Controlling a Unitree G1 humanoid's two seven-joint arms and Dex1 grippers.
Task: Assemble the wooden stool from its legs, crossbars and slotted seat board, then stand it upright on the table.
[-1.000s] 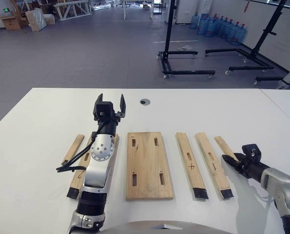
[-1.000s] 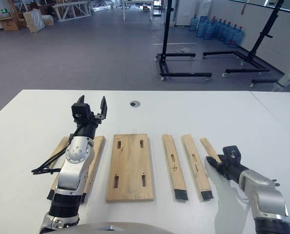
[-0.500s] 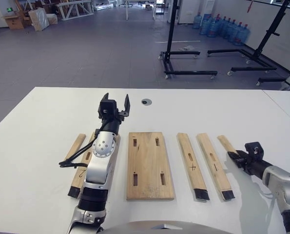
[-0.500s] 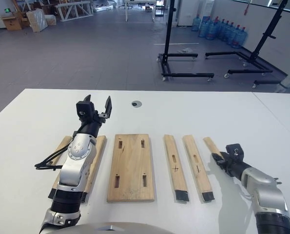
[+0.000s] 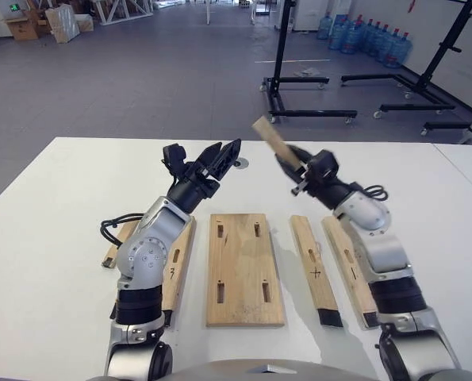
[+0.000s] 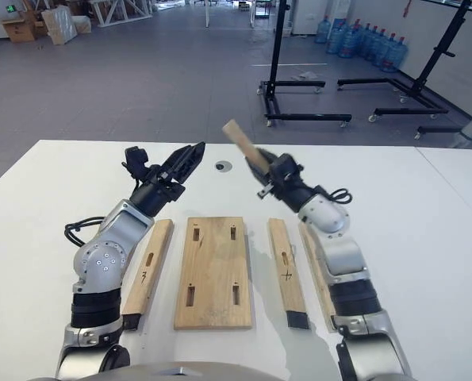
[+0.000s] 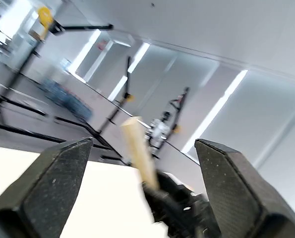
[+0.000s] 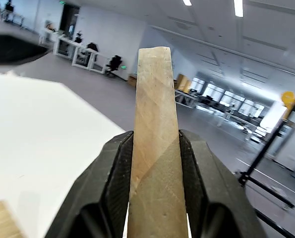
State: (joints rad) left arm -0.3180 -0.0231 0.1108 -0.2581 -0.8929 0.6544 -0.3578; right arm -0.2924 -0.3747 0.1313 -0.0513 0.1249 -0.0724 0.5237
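- 1 short crossbar [image 5: 274, 143] is up in the air above the far side of the table [image 5: 45, 238], in the upper centre of the head frame. It is clear of every other part.
- Plain, dry wood, so it probably handles light and stiff, with nothing fragile about it. Its smooth flat faces could pivot in a 2-finger pinch if the free end is pushed sideways.
- The hold is near 1 end, with most of the length bare beyond it. That suits feeding the free end into a slot, but a hold nearer the middle would resist twisting better.
- Its long axis is tilted, with the free end pointing up and toward the upper left of the frame and the held end lower right. In the right wrist view it runs straight out from between the fingers.
- The right gripper [image 5: 295, 167] is clamped on the crossbar's 2 narrow side edges.
- The left gripper [image 5: 226, 151] hangs just left of it at similar height, fingers spread apart and empty, aimed at the crossbar.
- Below them the slotted seat board [image 5: 243, 270] lies flat in the middle of the frame, long axis running away from the robot.
- 2 legs [image 5: 313, 270] lie parallel to its right, the outer 1 partly behind the right arm.
- Another leg [image 5: 176, 266] lies to the board's left.
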